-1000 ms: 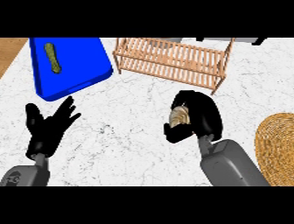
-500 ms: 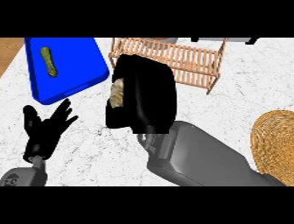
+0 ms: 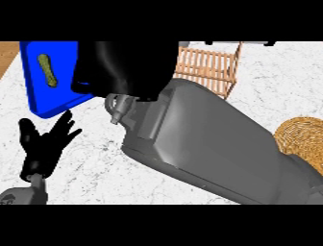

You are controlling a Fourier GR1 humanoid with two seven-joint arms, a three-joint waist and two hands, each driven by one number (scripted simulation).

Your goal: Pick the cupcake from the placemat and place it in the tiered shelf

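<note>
My right hand (image 3: pixel 125 67) is raised close to the view, a black mass at the top centre, its back toward me. Its grey forearm (image 3: pixel 207 144) fills the middle. The cupcake is hidden behind the hand, which was curled round it in the earlier frames. The wooden tiered shelf (image 3: pixel 210 65) stands just right of the hand, partly covered by the arm. The round woven placemat (image 3: pixel 310 141) lies at the right edge with nothing visible on it. Low on the left, my left hand (image 3: pixel 43 146) rests open, fingers up.
A blue board (image 3: pixel 33 96) lies at the upper left with a small green oblong thing (image 3: pixel 48 70) on it; my right hand overlaps its right edge. White marble counter shows between the left hand and the forearm, wood beyond the far corners.
My right hand has risen and swung left and toward the view with the cupcake, from over the counter's middle to beside the shelf. The cupcake has gone out of sight. The left hand has not moved.
</note>
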